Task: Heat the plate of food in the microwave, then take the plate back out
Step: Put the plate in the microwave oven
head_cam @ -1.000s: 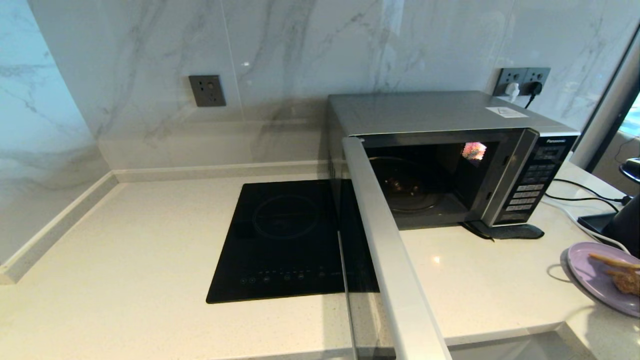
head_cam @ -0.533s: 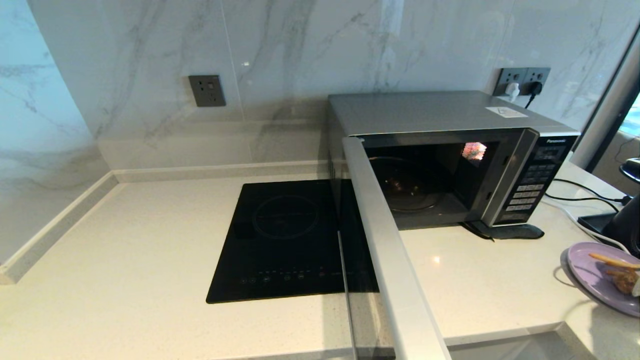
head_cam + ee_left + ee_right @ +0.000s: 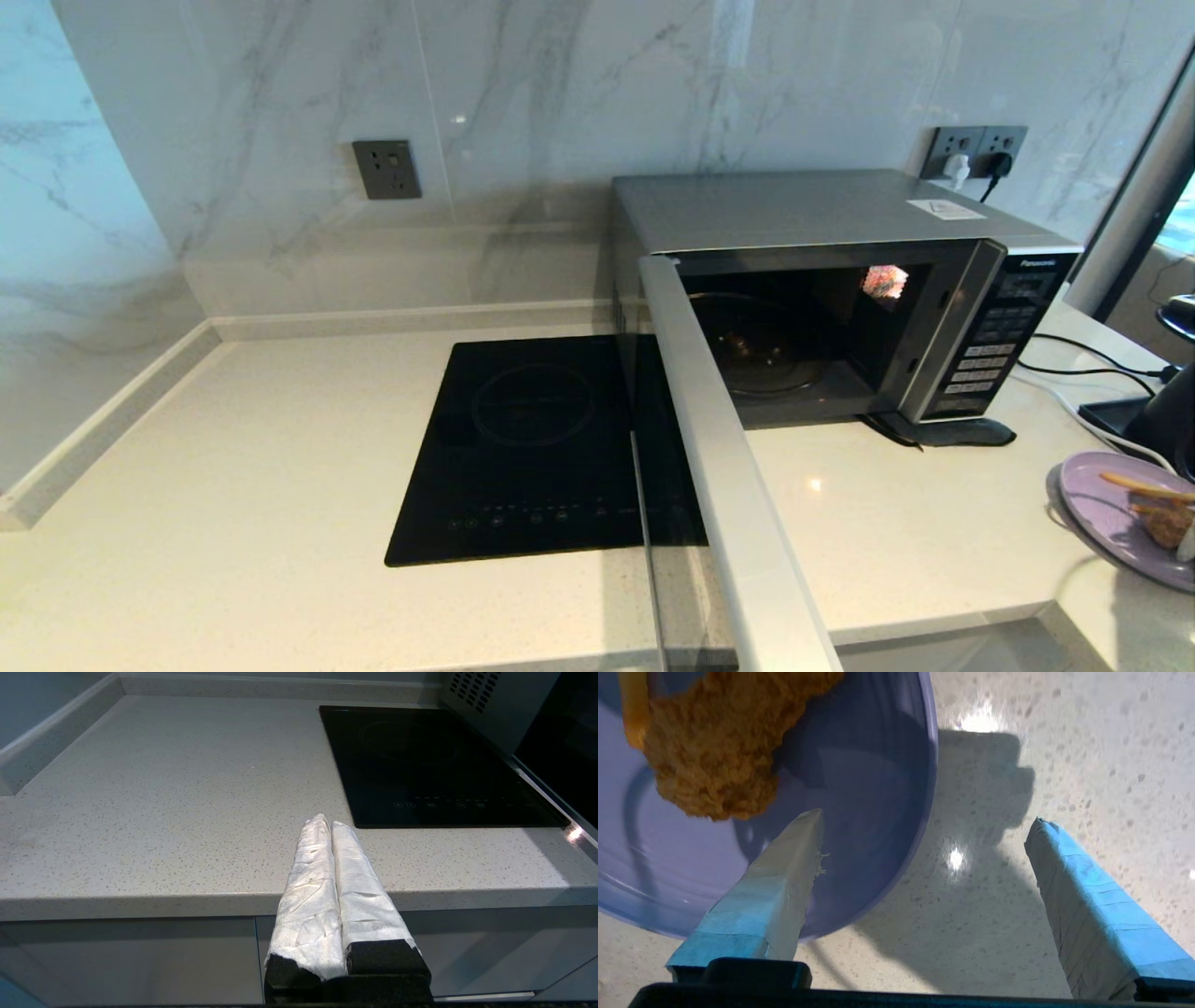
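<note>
The lilac plate of food (image 3: pixel 1102 509) sits on the counter at the far right, partly cut off by the head view's edge. It holds fries (image 3: pixel 1134 483) and a brown fried piece (image 3: pixel 719 742). My right gripper (image 3: pixel 927 817) is open astride the plate's rim (image 3: pixel 924 788): one finger (image 3: pixel 784 877) is over the plate's inside, the other (image 3: pixel 1083 896) is over bare counter. The microwave (image 3: pixel 840 215) stands at the back right. Its door (image 3: pixel 719 448) is swung wide open toward me and the cavity (image 3: pixel 775 345) is dark. My left gripper (image 3: pixel 325 820) is shut and holds nothing, parked before the counter's front edge.
A flat black cooktop (image 3: pixel 541 448) is set into the pale counter (image 3: pixel 233 467) left of the microwave, partly behind the open door. Cables (image 3: pixel 1083 359) and a dark object (image 3: pixel 1172 420) lie behind the plate. Wall sockets (image 3: pixel 976 149) are above the microwave.
A white fingertip of my right gripper has come into the head view at the right edge, over the plate. The microwave door and left arm have not moved.
</note>
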`<state>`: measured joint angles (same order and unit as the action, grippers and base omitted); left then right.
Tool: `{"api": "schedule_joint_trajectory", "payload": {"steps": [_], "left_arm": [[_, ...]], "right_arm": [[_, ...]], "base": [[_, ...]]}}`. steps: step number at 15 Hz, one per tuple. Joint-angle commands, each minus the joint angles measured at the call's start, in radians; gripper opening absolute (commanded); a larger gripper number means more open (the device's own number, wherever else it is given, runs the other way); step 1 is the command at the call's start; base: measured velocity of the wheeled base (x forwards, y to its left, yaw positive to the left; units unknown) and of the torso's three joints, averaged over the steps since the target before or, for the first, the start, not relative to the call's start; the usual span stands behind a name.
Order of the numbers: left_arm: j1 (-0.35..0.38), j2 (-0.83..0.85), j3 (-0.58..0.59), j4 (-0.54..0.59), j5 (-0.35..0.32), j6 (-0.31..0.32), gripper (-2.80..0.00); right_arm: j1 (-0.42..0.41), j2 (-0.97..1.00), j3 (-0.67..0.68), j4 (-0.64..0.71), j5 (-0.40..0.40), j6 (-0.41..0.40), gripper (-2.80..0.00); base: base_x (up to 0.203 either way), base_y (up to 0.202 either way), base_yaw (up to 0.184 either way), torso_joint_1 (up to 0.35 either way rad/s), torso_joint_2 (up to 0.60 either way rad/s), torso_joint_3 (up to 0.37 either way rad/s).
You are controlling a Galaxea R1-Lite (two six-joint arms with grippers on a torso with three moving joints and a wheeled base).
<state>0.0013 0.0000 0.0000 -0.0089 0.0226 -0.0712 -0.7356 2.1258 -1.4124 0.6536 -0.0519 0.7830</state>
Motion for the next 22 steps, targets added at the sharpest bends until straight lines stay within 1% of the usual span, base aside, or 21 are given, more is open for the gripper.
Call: {"api": "schedule_joint_trajectory", "payload": {"steps": [1, 9, 10, 22], "left_arm": [[0.0, 0.002, 0.0, 0.0, 0.0, -0.001, -2.8], [0.0, 0.002, 0.0, 0.0, 0.0, -0.001, -2.8], [0.0, 0.002, 0.0, 0.0, 0.0, -0.001, -2.8], [0.0, 0.002, 0.0, 0.0, 0.0, -0.001, -2.8]], "right_arm": [[-0.011, 0.03, -0.014, -0.019, 0.0, 0.004, 0.0], [-0.022, 0.051, -0.023, -0.026, 0.0, 0.001, 0.0], [-0.022, 0.051, -0.023, -0.026, 0.0, -0.001, -2.8], [-0.028, 0.045, -0.022, -0.026, 0.015, -0.007, -2.8]], "base": [[0.0, 0.0, 0.0, 0.0, 0.0, 0.0], [0.0, 0.0, 0.0, 0.0, 0.0, 0.0], [0.0, 0.0, 0.0, 0.0, 0.0, 0.0], [0.0, 0.0, 0.0, 0.0, 0.0, 0.0]]}}
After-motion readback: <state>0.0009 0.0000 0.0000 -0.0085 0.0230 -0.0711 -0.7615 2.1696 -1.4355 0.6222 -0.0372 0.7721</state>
